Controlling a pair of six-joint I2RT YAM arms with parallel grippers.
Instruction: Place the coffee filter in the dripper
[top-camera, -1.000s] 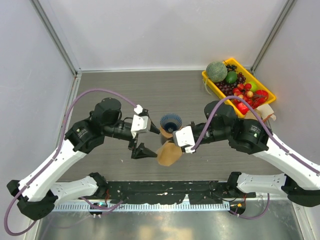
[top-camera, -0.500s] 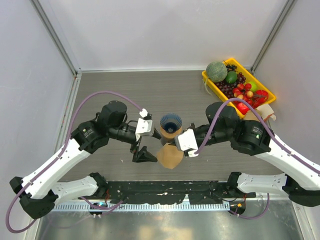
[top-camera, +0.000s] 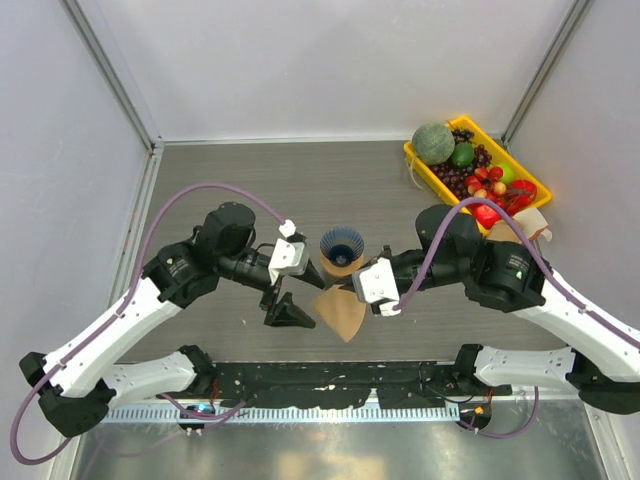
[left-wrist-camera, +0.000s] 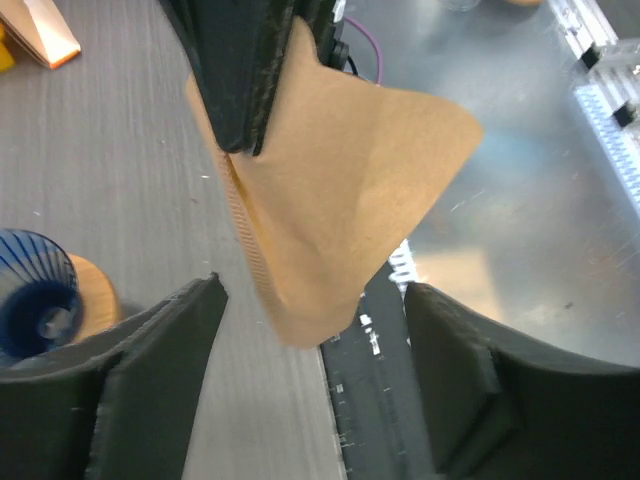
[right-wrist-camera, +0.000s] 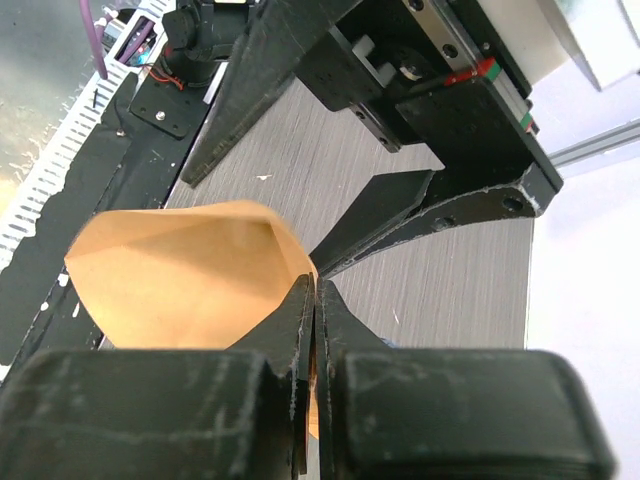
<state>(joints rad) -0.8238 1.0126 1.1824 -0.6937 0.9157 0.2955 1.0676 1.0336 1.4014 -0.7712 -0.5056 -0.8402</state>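
The dark blue ribbed dripper (top-camera: 342, 243) sits on an orange-brown round cup (top-camera: 341, 267) at the table's middle; it also shows at the lower left of the left wrist view (left-wrist-camera: 28, 303). The tan coffee filter (top-camera: 342, 313) hangs in front of it, pinched at its top edge by my right gripper (top-camera: 353, 292), which is shut on it (right-wrist-camera: 315, 287). The filter (right-wrist-camera: 180, 285) is puffed partly open. My left gripper (top-camera: 303, 294) stands open just left of the filter (left-wrist-camera: 340, 200), whose lower tip sits between the left fingers (left-wrist-camera: 160, 360) without touching them.
A yellow tray (top-camera: 424, 172) of fruit stands at the back right, with a small cardboard piece (top-camera: 535, 226) beside it. A black rail (top-camera: 330, 380) and a metal ledge run along the near edge. Grey walls close in both sides.
My left gripper has moved slightly toward the near edge, and its jaws have narrowed a little. The right gripper has hardly moved.
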